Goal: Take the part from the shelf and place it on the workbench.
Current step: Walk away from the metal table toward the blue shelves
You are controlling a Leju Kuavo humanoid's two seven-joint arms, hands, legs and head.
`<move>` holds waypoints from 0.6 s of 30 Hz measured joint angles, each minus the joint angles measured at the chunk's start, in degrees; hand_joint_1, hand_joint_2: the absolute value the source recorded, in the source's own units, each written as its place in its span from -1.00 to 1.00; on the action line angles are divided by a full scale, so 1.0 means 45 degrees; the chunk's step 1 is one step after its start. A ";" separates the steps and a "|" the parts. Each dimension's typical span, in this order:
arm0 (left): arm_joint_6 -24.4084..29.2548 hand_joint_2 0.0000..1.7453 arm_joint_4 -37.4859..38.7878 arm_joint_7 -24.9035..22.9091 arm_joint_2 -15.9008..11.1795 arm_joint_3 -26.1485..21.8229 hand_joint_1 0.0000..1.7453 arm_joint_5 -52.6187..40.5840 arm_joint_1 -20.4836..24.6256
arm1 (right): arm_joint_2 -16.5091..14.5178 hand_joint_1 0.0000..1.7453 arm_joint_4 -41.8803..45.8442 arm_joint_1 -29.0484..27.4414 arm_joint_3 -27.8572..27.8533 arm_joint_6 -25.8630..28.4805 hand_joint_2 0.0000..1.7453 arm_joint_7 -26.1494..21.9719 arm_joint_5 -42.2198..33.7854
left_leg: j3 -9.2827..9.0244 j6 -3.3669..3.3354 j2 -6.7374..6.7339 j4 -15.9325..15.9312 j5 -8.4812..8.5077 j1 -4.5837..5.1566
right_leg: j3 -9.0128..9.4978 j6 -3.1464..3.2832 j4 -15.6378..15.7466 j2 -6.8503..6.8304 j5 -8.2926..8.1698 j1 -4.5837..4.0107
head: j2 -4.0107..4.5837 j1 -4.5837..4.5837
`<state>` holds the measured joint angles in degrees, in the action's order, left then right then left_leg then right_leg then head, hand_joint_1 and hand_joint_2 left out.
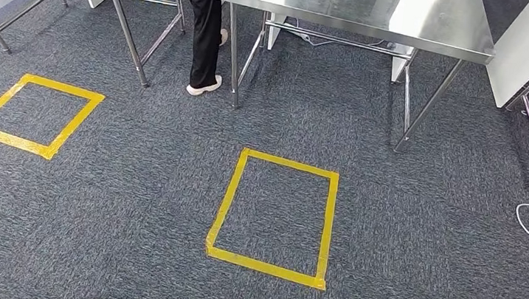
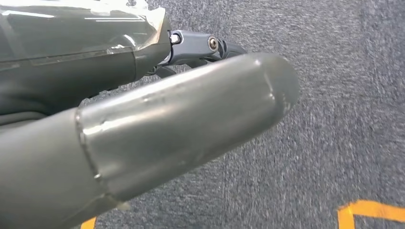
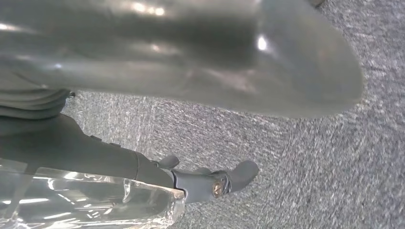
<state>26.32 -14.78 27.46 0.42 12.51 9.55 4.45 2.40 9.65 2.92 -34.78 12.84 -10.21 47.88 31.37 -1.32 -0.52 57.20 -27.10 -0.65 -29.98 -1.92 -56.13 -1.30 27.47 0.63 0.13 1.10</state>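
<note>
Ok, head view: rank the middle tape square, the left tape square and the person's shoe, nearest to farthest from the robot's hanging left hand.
1. Middle tape square, just ahead on the carpet.
2. Left tape square, farther, off to the left.
3. Person's shoe, farthest, beside a table leg.

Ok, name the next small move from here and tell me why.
Probably step forward onto the middle taped square facing the steel workbench. Both hands, left and right, hang over grey carpet holding nothing, and neither shelf nor part is visible yet.
</note>
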 joint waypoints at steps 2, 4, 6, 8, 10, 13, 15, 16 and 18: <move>0.0007 -1.00 -0.0001 -0.0006 0.0001 0.0011 -1.00 0.0000 0.0024 | 0.0002 -1.00 0.0002 -0.0003 0.0037 -0.0001 -1.00 0.0000 0.0012 | 0.0001 -0.0234 0.0052 -0.0117 0.0133 0.0002 | -0.0288 -0.0029 -0.0621 0.0048 0.0398 0.0009 | 0.0000 -0.0022; 0.0021 -1.00 -0.0001 -0.0012 -0.0007 0.0026 -1.00 0.0000 0.0041 | 0.0008 -1.00 0.0002 -0.0015 0.0068 -0.0001 -1.00 0.0000 0.0023 | 0.0065 -0.0366 0.0117 -0.0144 0.0211 0.0026 | -0.1083 0.0080 -0.2334 0.0136 0.1252 0.0025 | 0.0000 -0.0061; 0.0028 -1.00 0.0000 -0.0022 -0.0017 0.0051 -1.00 0.0003 0.0037 | 0.0016 -1.00 0.0001 -0.0041 0.0092 -0.0001 -1.00 0.0000 0.0042 | 0.0135 -0.0417 0.0220 -0.0139 0.0247 0.0080 | -0.1771 0.0057 -0.3824 0.0188 0.1789 0.0022 | 0.0000 -0.0076; 0.0028 -1.00 0.0000 -0.0032 -0.0013 0.0084 -1.00 0.0005 0.0033 | 0.0018 -1.00 0.0001 -0.0068 0.0118 -0.0001 -1.00 0.0000 0.0061 | 0.0139 -0.0431 0.0360 -0.0132 0.0266 0.0129 | -0.1478 -0.0089 -0.3358 0.0230 0.1472 0.0015 | 0.0000 -0.0081; 0.0028 -1.00 0.0000 -0.0035 -0.0006 0.0107 -1.00 0.0006 0.0035 | 0.0030 -1.00 0.0002 -0.0064 0.0137 -0.0001 -1.00 0.0000 0.0078 | 0.0111 -0.0409 0.0490 -0.0115 0.0271 0.0170 | -0.0466 -0.0174 -0.1412 0.0357 0.0741 0.0011 | 0.0000 -0.0090; 0.0029 -1.00 0.0000 -0.0038 -0.0008 0.0149 -1.00 0.0011 0.0038 | 0.0061 -1.00 0.0004 -0.0046 0.0165 -0.0001 -1.00 0.0004 0.0111 | 0.0139 -0.0269 0.0628 -0.0055 0.0271 0.0249 | 0.0165 -0.0010 0.0054 0.0491 0.0245 -0.0074 | 0.0000 -0.0076; 0.0032 -1.00 0.0000 -0.0040 -0.0022 0.0170 -1.00 0.0023 0.0032 | 0.0058 -1.00 0.0006 -0.0029 0.0186 -0.0001 -1.00 0.0005 0.0126 | 0.0182 -0.0154 0.0669 -0.0012 0.0258 0.0230 | 0.0199 0.0131 0.0078 0.0406 0.0166 -0.0030 | 0.0000 -0.0067; 0.0033 -1.00 0.0000 -0.0039 -0.0029 0.0176 -1.00 0.0029 0.0025 | 0.0051 -1.00 0.0007 -0.0015 0.0194 -0.0001 -1.00 0.0005 0.0136 | 0.0256 -0.0084 0.0617 0.0133 0.0139 0.0213 | 0.0232 0.0220 0.0106 0.0359 0.0117 0.0031 | 0.0000 -0.0064; 0.0033 -1.00 0.0000 -0.0036 -0.0045 0.0181 -1.00 0.0039 0.0025 | 0.0035 -1.00 0.0007 -0.0004 0.0205 -0.0001 -1.00 0.0005 0.0163 | 0.0708 0.0077 0.0430 0.1126 -0.0531 0.0150 | 0.0267 0.0385 0.0158 0.0250 0.0038 0.0154 | 0.0000 -0.0027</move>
<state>26.47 -14.78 27.29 0.22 13.32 9.73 4.56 2.56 9.68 2.90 -33.86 12.83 -10.19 48.62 34.56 -0.97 1.41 62.26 -29.49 0.02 -28.78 -0.19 -55.42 -0.18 27.65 1.33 0.13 0.98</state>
